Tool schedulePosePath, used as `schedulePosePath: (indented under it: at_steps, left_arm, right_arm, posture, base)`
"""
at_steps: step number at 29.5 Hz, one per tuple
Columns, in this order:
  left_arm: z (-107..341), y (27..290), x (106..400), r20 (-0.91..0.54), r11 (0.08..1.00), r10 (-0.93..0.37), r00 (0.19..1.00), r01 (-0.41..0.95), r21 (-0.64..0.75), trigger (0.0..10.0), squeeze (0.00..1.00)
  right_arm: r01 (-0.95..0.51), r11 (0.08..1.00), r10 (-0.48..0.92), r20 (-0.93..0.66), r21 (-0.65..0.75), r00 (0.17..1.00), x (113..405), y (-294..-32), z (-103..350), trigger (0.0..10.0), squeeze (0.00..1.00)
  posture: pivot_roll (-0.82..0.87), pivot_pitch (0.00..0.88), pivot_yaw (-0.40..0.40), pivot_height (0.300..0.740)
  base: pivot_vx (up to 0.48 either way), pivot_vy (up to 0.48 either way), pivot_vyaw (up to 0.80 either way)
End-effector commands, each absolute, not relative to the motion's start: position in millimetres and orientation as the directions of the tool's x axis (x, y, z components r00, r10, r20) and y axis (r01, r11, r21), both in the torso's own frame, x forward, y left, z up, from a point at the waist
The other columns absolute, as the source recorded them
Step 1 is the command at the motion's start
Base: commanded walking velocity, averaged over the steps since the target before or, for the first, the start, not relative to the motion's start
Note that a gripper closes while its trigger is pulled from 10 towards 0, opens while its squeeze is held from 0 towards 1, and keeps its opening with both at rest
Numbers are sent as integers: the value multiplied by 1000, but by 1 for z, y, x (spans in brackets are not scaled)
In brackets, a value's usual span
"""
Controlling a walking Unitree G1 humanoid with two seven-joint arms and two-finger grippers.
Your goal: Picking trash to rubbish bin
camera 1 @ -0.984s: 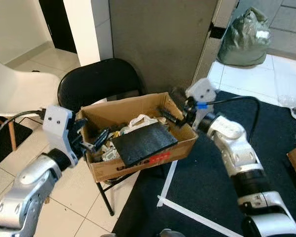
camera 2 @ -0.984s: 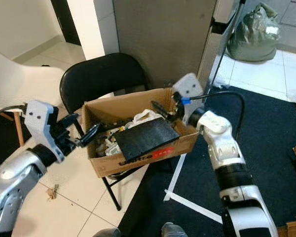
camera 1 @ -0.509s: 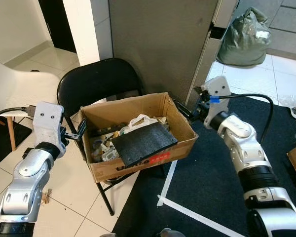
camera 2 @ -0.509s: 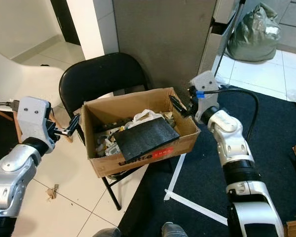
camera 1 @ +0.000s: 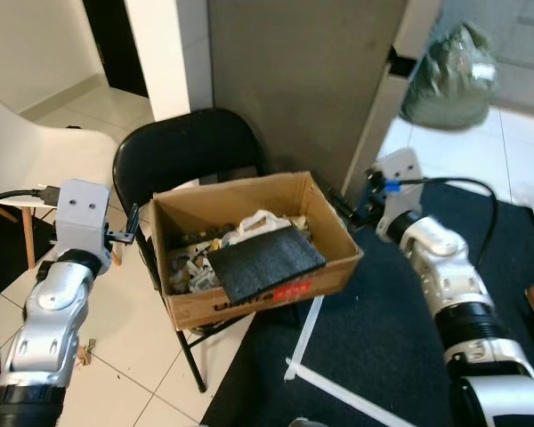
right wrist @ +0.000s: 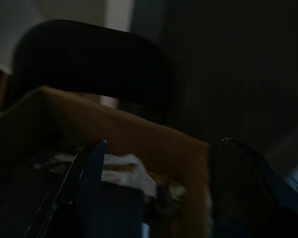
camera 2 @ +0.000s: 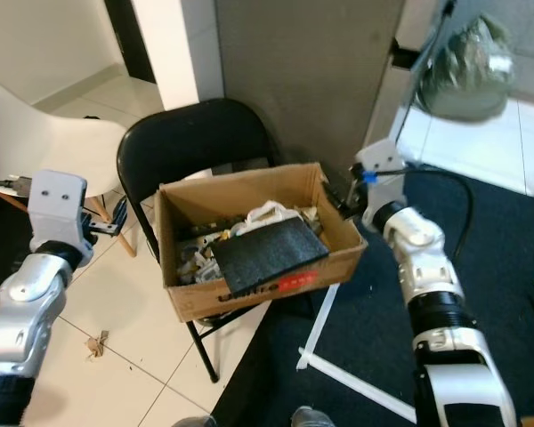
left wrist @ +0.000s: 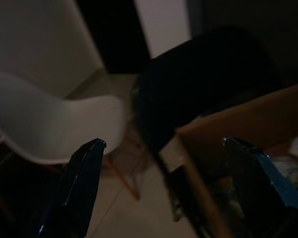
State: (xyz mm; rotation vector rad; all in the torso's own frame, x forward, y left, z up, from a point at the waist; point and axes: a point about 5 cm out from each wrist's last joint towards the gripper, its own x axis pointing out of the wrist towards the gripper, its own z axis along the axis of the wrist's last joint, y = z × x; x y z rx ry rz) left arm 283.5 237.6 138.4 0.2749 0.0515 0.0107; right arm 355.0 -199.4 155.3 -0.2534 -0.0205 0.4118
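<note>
Left eye view: tools (camera 1: 125, 237) farther from box (camera 1: 249, 307).

Both head eyes look forward and down from above at a cardboard box (camera 1: 249, 258) on a black folding chair (camera 1: 191, 156), sharing that scene with slight sideways offset. Each wrist camera looks along its own black fingers (left wrist: 84, 183) (right wrist: 84, 173), close and dim, toward the box's opposite edges

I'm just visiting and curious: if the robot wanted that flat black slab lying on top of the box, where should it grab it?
Probably by the slab's raised corner nearest the right pincer, coming from above: the slab lies tilted over the trash in the cardboard box, so that thin edge looks free.
</note>
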Motion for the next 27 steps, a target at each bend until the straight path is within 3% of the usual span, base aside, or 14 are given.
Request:
schedulePosePath:
  at_steps: [1, 8, 27]
  left_arm:
    - [132, 237, 283, -69, 960, 22, 997, -2, 280, 10000, 0]
    - [128, 236, 285, -57, 959, 22, 998, -5, 283, 10000, 0]
    - [126, 235, 286, -47, 964, 9, 999, 3, 266, 10000, 0]
  right_arm:
    - [-403, 877, 405, -50, -262, 913, 355, -199, 153, 10000, 0]
    - [-401, 849, 388, -108, -344, 915, 357, -203, 147, 10000, 0]
    - [-366, 843, 332, -155, -395, 931, 358, -212, 140, 10000, 0]
  posture:
    - [85, 0, -8, 740]
    - [83, 0, -12, 740]
    - [86, 0, -9, 740]
  base:
    - [0, 0, 788]
    - [0, 0, 788]
    - [0, 0, 750]
